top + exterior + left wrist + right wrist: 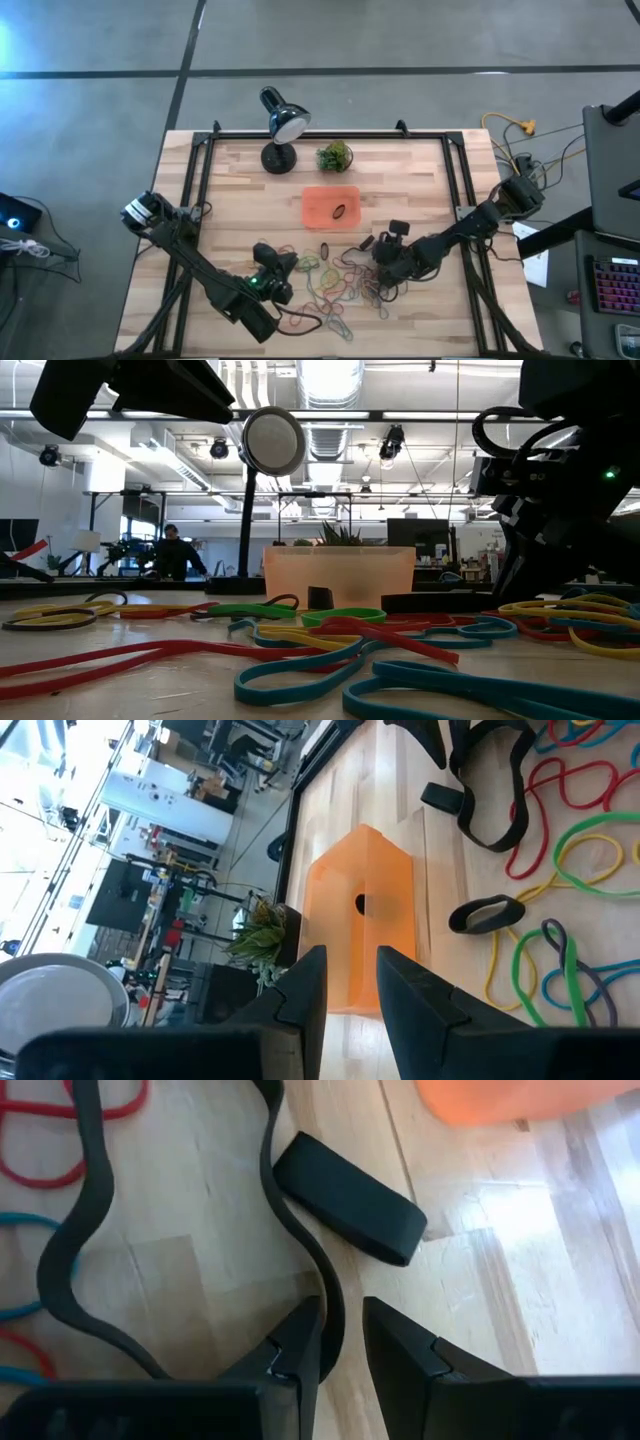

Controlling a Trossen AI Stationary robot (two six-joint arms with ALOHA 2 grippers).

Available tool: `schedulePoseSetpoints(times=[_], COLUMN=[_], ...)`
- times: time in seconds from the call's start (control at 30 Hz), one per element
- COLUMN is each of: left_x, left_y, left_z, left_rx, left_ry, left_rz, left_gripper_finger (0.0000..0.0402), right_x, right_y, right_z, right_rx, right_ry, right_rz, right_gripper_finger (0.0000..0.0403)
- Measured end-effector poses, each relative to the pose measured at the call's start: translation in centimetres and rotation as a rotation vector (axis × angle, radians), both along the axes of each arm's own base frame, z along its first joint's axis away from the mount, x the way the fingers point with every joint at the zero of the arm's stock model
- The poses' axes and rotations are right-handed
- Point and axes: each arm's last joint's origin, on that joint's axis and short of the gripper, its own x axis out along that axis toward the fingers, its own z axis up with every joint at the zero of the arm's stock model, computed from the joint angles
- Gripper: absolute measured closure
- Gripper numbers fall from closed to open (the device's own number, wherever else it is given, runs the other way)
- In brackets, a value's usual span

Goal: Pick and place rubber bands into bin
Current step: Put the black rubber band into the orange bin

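Observation:
Many coloured rubber bands (335,285) lie loose on the wooden table in front of the orange bin (318,200). One dark band (340,211) lies inside the bin. My right gripper (380,263) is low over the pile's right part, slightly open, with a strand of a long black band (290,1200) between its fingers. My left gripper (288,262) hovers at the pile's left side and points at the bin (360,870). It is open with nothing between its fingers (352,995). My right gripper has one strand of the black band (335,1305) between its fingertips. The strand lies against one finger's inner side (305,1335), and bare wood shows between it and the other finger. The fingers slant down from the table's right. The band lies flat on the table.
A small flat black piece (350,1210) lies just beyond the right fingers, toward the bin. A black oval band (487,914) lies between the bin and the pile. A desk lamp (280,125) and a green plant ball (334,155) stand behind the bin. Black frame rails (200,170) run along the table's sides.

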Motion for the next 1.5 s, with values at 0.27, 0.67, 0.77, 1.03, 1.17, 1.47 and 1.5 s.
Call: schedulePoseSetpoints(times=[0.27, 0.67, 0.77, 1.03, 1.17, 1.47, 1.5], left_x=[0.0, 0.0, 0.0, 0.0, 0.0, 0.0, 0.0], left_y=[0.0, 0.0, 0.0, 0.0, 0.0, 0.0, 0.0], left_z=[0.0, -0.1, -0.1, -0.1, -0.1, -0.1, -0.1], left_rx=[0.001, 0.002, 0.002, 0.005, 0.005, 0.005, 0.005], left_ry=[0.001, 0.002, 0.003, 0.005, 0.005, 0.005, 0.005], left_rz=[0.000, 0.000, 0.000, 0.000, 0.000, 0.000, 0.000], left_gripper_finger=[0.0327, 0.0327, 0.0327, 0.0327, 0.0327, 0.0327, 0.0327], right_x=[0.2, 0.3, 0.5, 2.0, 3.2, 6.4, 6.9], right_y=[-0.5, -0.3, 0.1, 2.2, 3.0, 1.8, 1.4], right_z=[-0.1, 0.0, 0.5, 3.3, 5.5, 9.9, 10.3], right_rx=[0.060, 0.065, 0.046, -0.048, -0.169, -0.423, -0.437], right_ry=[0.022, 0.019, 0.002, -0.060, -0.110, -0.149, -0.144], right_rz=[-0.016, -0.009, 0.009, 0.144, 0.212, 0.257, 0.256], right_gripper_finger=[0.0336, 0.0394, 0.0394, 0.0394, 0.0394, 0.0394, 0.0394])
